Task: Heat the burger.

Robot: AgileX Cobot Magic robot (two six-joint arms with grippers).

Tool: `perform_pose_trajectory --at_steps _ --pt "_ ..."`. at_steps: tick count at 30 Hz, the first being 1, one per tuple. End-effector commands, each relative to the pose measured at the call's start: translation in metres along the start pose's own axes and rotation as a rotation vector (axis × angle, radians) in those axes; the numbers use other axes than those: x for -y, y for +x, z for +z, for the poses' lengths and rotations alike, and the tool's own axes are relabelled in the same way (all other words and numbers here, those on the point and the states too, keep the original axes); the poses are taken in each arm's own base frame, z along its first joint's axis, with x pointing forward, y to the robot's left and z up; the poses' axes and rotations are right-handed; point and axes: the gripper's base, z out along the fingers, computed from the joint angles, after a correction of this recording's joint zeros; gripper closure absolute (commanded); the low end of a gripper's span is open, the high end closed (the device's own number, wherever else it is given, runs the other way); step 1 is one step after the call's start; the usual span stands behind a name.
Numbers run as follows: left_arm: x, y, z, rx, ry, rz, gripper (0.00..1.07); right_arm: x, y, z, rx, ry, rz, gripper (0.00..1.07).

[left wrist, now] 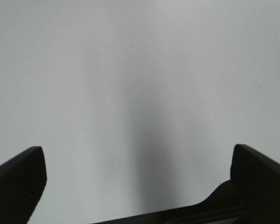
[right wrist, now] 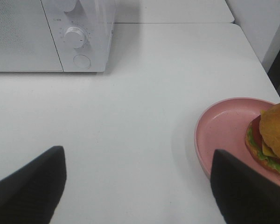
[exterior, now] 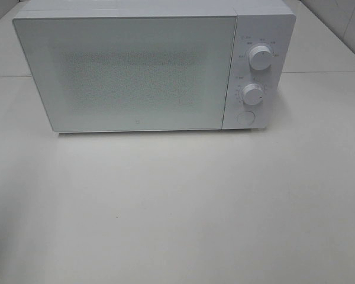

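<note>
White and matte, the tabletop (exterior: 177,207) fills most of what I see from the high camera, smooth and nearly featureless, with a seam running across it behind the appliance. Toward the far edge stands a boxy white microwave (exterior: 148,65), its door (exterior: 130,74) shut; the door panel is flat with a finely speckled mesh window. On the control strip at its right side I count two round ribbed knobs, an upper knob (exterior: 260,57) and a lower knob (exterior: 252,93), with a flat circular button (exterior: 245,117) under them. Neither arm shows in the high view. Through the right wrist camera I see the right gripper (right wrist: 137,186) with its dark, blunt fingers spread wide and nothing between them but bare table. Just beside one of its fingers (right wrist: 249,191) sits a round pink plate (right wrist: 219,135), glossy with a raised rim, near the tabletop's right edge. On it rests the burger (right wrist: 273,137): a tan domed bun with a rough surface, over red, yellow and leafy green layers, partly cut off by the frame. The microwave lies well apart from the plate, toward the far side. From the left wrist camera, the left gripper (left wrist: 137,186) is likewise fully spread and empty, its dark fingers (left wrist: 18,182) over plain pale surface.
</note>
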Motion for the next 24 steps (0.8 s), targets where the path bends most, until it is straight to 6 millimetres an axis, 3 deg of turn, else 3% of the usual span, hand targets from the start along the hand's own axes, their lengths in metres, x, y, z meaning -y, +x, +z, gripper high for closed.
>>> perform_pose_trajectory --at_steps 1,9,17,24 --pt "0.005 0.015 -0.010 0.080 0.009 -0.013 0.02 0.000 0.002 -0.004 0.036 0.007 0.003 0.31" --pt "0.013 0.056 -0.024 0.250 -0.018 0.006 0.02 0.000 0.002 -0.004 0.036 0.007 0.003 0.31" --pt "0.018 0.080 -0.046 0.410 -0.062 0.034 0.02 0.000 0.002 -0.004 0.036 0.007 0.003 0.31" --pt "0.022 0.106 -0.052 0.483 -0.087 0.048 0.02 0.000 0.002 -0.004 0.036 0.007 0.003 0.31"
